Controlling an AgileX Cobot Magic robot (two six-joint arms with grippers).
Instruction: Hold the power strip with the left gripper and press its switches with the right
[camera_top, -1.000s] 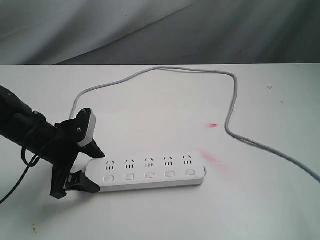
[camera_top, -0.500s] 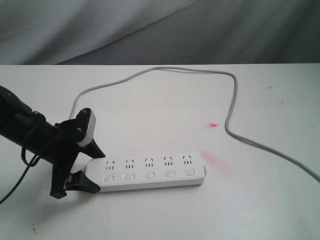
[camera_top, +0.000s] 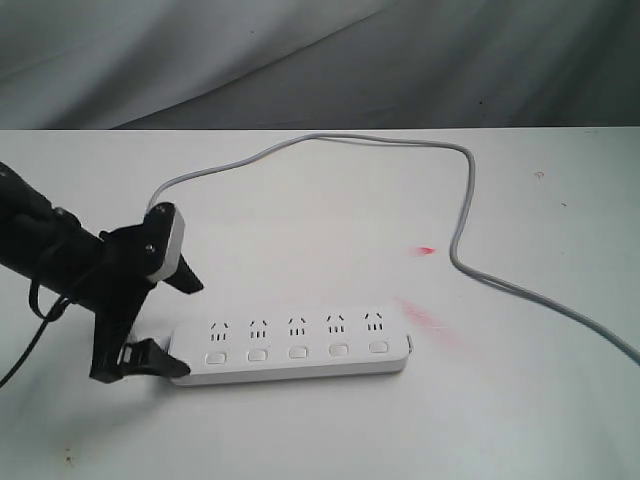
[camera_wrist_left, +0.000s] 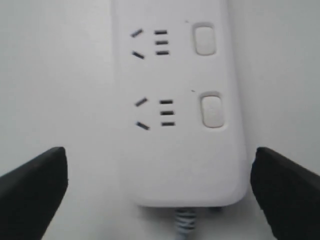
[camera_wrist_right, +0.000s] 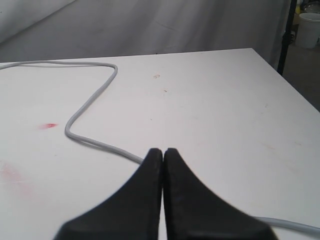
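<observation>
Left gripper spread wider, five switches

Left gripper: matte black, white-grey wrist block, loose black cable. Right gripper: smooth black tapered jaws.

**Power strip**: smooth white plastic with a soft satin sheen. Its switches were of the same white plastic, equally smooth.

**Cord**, leaving the strip's end: grey, matt, with a rubbery-looking sheath.

**Left gripper**, at the strip's cord end: matt black plastic fingers. The smooth white-grey block on its wrist looked like moulded plastic.

**Right gripper**: fingers of a dull black, faintly textured material.

**Table**, under the strip: white, matt and lightly scuffed, with pink-red smears beside the strip's far end.

**Backdrop**, behind the strip: grey cloth, dull, hanging in soft folds.
</observation>
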